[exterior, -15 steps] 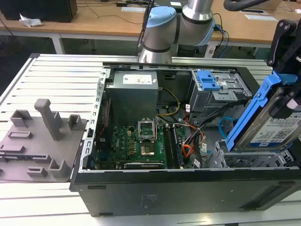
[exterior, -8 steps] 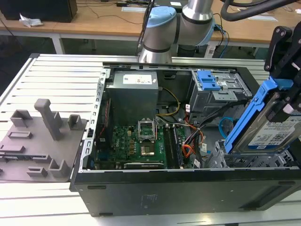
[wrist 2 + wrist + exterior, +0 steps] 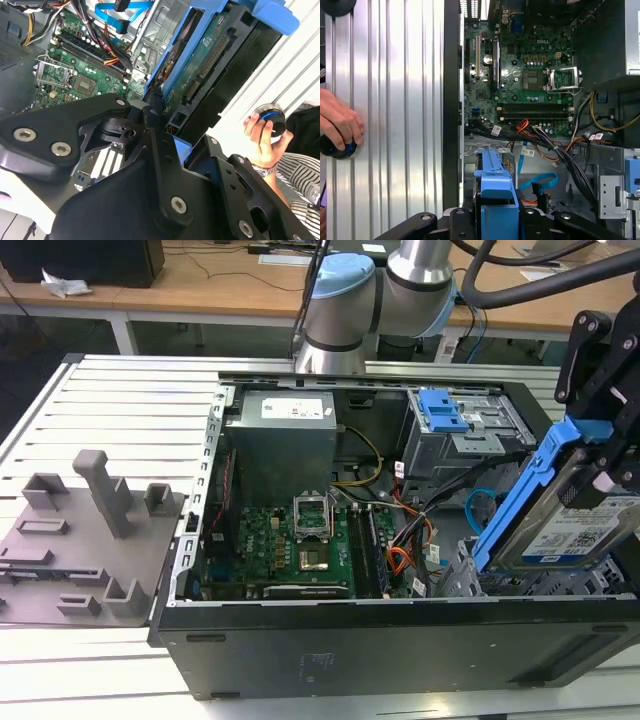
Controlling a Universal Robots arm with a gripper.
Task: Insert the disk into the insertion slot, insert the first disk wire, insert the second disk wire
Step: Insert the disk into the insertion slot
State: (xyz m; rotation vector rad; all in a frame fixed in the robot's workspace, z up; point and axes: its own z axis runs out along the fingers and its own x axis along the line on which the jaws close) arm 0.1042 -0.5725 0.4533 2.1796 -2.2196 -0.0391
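The claw grips the disk by its top end and holds it in the air over the open computer. The disk leans. Its long side slants down, and its low end points at the slot, which sits just under it, at the exterior view's right. The disk is not in yet. The computer lies on a ribbed metal surface. A hand rests on that surface. Wooden desks stand behind.
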